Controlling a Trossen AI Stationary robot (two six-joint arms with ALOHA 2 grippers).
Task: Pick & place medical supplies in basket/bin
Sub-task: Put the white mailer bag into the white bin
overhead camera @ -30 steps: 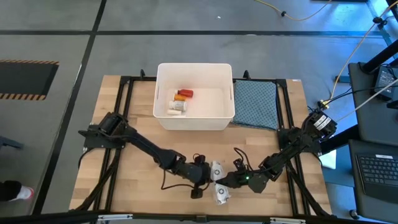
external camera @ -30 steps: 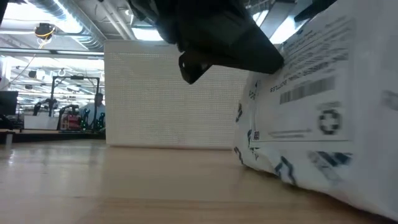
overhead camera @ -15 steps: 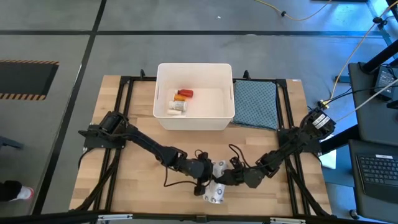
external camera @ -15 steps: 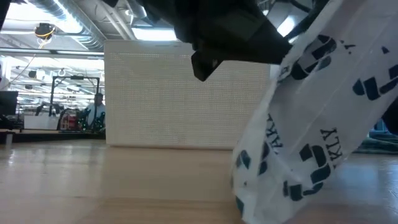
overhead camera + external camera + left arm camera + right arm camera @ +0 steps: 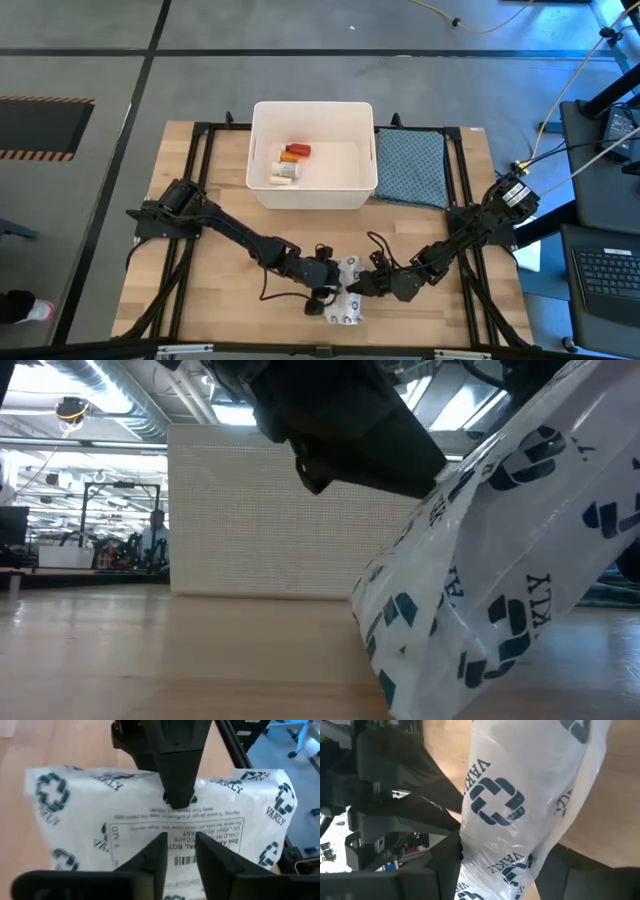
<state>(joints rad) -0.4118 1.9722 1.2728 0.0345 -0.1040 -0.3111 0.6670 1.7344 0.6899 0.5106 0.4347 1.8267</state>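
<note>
A white plastic bag (image 5: 345, 305) printed with dark crosses, one of the medical supplies, stands tilted at the table's near middle. It fills the left wrist view (image 5: 100, 810) and the right wrist view (image 5: 520, 795). My right gripper (image 5: 364, 285) is closing on it from the right. My left gripper (image 5: 328, 283) stands at its left side, fingers (image 5: 155, 852) a little apart in front of the bag's label. The basket/bin, a white tub (image 5: 262, 150), stands at the far middle; a red bottle (image 5: 295, 151) and short white cylinders (image 5: 285, 172) lie in it. My right gripper has the bag between its two fingers, at the middle of its upper edge (image 5: 197, 785). One finger (image 5: 177, 790) lies on the label face. The film is bunched narrow between the fingers (image 5: 470, 845). The bag leans, its lower corner (image 5: 385, 685) on the table. My left gripper: whether its fingertips touch the bag's label face (image 5: 181, 840), I cannot tell.
A blue-grey patterned cloth (image 5: 410, 165) lies right of the tub. Black frame rails (image 5: 200, 150) run along both sides of the table. The tub's wall (image 5: 290, 510) fills the background of the low view. Bare wood (image 5: 230, 220) lies between the tub and the grippers.
My right gripper has hardly moved. The bag has turned and tipped up further from standing tilted with its label showing; now it leans on its lower corner, which has shifted a little toward the table's left.
</note>
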